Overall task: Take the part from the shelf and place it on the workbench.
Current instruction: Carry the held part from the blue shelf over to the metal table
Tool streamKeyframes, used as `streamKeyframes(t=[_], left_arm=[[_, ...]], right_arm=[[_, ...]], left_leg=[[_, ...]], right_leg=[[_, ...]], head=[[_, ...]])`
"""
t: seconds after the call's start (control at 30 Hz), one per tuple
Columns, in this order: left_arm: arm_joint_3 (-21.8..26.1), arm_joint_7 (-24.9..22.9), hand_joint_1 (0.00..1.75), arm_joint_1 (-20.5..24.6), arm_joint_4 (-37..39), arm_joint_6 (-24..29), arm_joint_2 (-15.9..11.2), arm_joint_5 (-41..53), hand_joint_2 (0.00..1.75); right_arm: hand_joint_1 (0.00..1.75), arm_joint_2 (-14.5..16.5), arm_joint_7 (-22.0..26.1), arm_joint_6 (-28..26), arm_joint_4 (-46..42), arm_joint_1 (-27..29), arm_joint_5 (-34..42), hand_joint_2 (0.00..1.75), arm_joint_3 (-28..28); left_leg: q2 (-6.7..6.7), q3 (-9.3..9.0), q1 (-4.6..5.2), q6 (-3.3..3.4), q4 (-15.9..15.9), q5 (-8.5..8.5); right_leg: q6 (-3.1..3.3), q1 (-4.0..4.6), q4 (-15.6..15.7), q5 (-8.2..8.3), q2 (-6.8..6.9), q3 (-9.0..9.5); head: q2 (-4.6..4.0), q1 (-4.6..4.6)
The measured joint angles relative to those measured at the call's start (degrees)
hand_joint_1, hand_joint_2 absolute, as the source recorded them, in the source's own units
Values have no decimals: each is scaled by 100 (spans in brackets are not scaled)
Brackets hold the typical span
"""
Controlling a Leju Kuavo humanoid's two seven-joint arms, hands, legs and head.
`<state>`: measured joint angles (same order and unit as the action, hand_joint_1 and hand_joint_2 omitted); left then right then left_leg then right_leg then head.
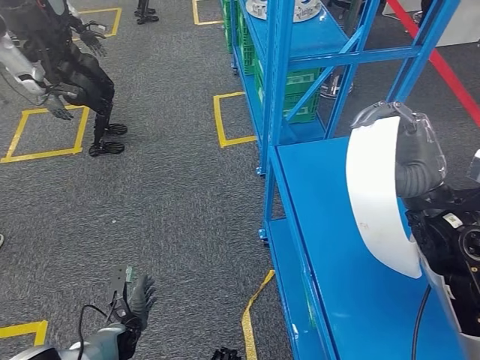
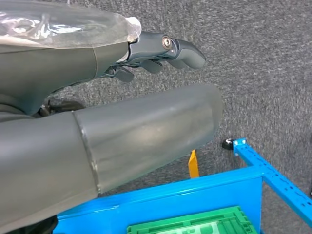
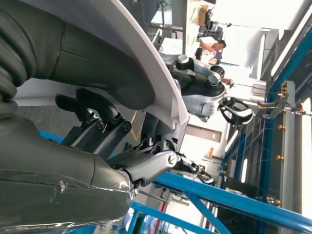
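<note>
Blue shelf (image 1: 334,247) stands on grey carpet (image 1: 169,195) (yellow tape squares (image 1: 232,118)); green crates (image 1: 300,94) on lower tier.

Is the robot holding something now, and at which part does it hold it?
Yes. The right hand grips the white curved part at its upper edge, above the blue workbench. The left hand holds nothing, its fingers apart.

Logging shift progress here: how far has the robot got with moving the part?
Done: the white curved part is off the shelf, gripped by the right hand. In hand: it hangs above the blue surface, not set down. Left: placing and releasing it. The left hand hangs open over the carpet.
</note>
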<state>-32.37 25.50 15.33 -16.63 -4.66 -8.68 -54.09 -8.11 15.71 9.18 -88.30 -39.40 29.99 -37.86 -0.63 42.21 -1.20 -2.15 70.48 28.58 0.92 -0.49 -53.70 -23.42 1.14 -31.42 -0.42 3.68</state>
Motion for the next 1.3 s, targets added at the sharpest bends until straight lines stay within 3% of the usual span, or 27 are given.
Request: streamKeyframes(t=[0.1, 0.17, 0.3, 0.37, 0.43, 0.47, 0.5, 0.53, 0.6, 0.63, 0.7, 0.8, 0.87, 0.93, 0.97, 1.0, 1.03, 1.1, 1.17, 1.3], left_arm=[[0, -8, 0, 12, 0, 0, -5, 14, 0], [0, -8, 0, 24, 0, 0, 0, 22, 0], [0, -8, 0, 37, 0, 0, -2, 28, 0], [0, -8, 0, 49, 0, 0, -5, 28, 0], [0, -8, 0, 55, 0, 1, -5, 29, 0], [0, -8, 0, 54, 0, 2, -5, 32, 0], [0, -8, 0, 53, 0, 4, -3, 36, 0], [0, -8, 0, 52, 0, 5, 2, 41, 0], [0, -8, 0, 52, 0, 7, 20, 47, 0], [0, -8, 0, 52, 0, 7, 30, 48, 0], [0, -8, 0, 47, 0, 7, 43, 48, 0], [0, -8, 0, 35, 0, 10, 44, 56, 0], [0, -8, 0, 44, 0, 14, 36, 66, 0], [0, -9, 0, 48, 0, 28, 33, 75, 0], [0, -10, 0, 45, 0, 44, 34, 88, 0], [0, -9, 0, 42, 0, 68, 35, 107, 0], [0, -8, 0, 41, 0, 96, 34, 128, 0], [0, -2, 0, 44, 0, 155, 24, 161, 0], [-2, 33, 0, 53, 0, 234, 22, 191, 0], [-11, 228, 0, 60, 0, 426, 36, 335, 0]], right_arm=[[175, 0, 4, -1, 10, -6, -1, 175, -8], [175, 0, 8, -1, 14, -22, -1, 175, -7], [175, 0, 8, -1, 17, -42, -1, 175, -9], [175, 0, 10, 0, 19, -50, -1, 175, -11], [175, 0, 9, 0, 27, -45, -1, 175, -14], [175, 0, 6, 0, 31, -36, -1, 175, -19], [175, 0, 3, 0, 34, -29, -3, 175, -25], [175, 0, 1, -1, 34, -26, -8, 175, -30], [175, 0, -4, -3, 34, -30, -21, 175, -36], [175, 0, -9, -5, 34, -34, -28, 175, -37], [175, 0, -22, -10, 34, -36, -43, 175, -46], [175, 2, -34, -27, 31, -38, -62, 175, -60], [175, 3, -43, -55, 27, -44, -72, 175, -61], [175, 2, -67, -74, 26, -35, -79, 175, -69], [175, 2, -82, -83, 25, -22, -81, 175, -75], [175, 2, -99, -95, 22, -8, -83, 175, -80], [175, 2, -112, -109, 18, 2, -85, 175, -83], [175, 2, -132, -127, -8, 9, -87, 175, -85], [175, 2, -152, -149, -48, 10, -92, 175, -84], [175, -3, -198, -228, -125, 35, -108, 175, -86]], left_leg=[[140, -535, -50, -79, -1105, -535], [167, -754, -36, -33, -1541, -646], [68, -790, 2, 166, -1573, -617], [30, -813, 2, 233, -1584, -616], [-24, -818, 29, 268, -1582, -606], [-56, -823, 47, 278, -1581, -601], [-96, -832, 64, 285, -1580, -595], [-138, -847, 76, 289, -1579, -588], [-215, -883, 89, 283, -1578, -569], [-248, -886, 93, 270, -1575, -562], [-299, -859, 87, 226, -1576, -568], [-286, -812, 83, 149, -1525, -528], [-129, -599, 86, 102, -1072, -267], [-34, -190, 71, 57, -268, 72], [-20, -30, 58, 36, 23, 146], [-7, 34, 43, 19, 109, 113], [12, -25, 28, 4, -44, -23], [120, -414, 7, -19, -859, -409], [198, -720, 23, 22, -1473, -610], [113, -775, 44, 185, -1561, -612]], right_leg=[[-94, -39, -55, -55, 70, 0], [-176, -28, -99, -100, 97, -3], [-309, -67, -204, -226, 102, -17], [-331, -77, -807, -554, 7, -291], [-321, -63, -1689, -907, -63, -716], [-306, -55, -1948, -955, -79, -861], [-280, -46, -1968, -881, -90, -899], [-242, -31, -1731, -691, -105, -816], [-146, 13, -885, -231, -207, -453], [-112, 31, -515, -91, -265, -276], [-84, 56, -204, -52, -325, -113], [-54, 26, -89, -32, -233, -49], [-20, 2, -20, -4, -165, -8], [-6, 5, -13, -4, -102, -6], [-5, 4, -13, -8, -69, -6], [-9, 2, -15, -12, -37, -5], [-17, -2, -19, -19, -9, -3], [-61, -6, -47, -48, 40, 1], [-125, 12, -89, -88, 73, -7], [-239, 10, -157, -180, 91, -19]], head=[[0, 18], [0, 16], [0, -28], [0, -56], [0, -80], [0, -85], [0, -86], [0, -86], [0, -89], [0, -88], [0, -89], [0, -79], [0, -56], [0, -35], [0, -24], [0, -17], [0, -9], [0, 3], [0, 15], [0, -24]])
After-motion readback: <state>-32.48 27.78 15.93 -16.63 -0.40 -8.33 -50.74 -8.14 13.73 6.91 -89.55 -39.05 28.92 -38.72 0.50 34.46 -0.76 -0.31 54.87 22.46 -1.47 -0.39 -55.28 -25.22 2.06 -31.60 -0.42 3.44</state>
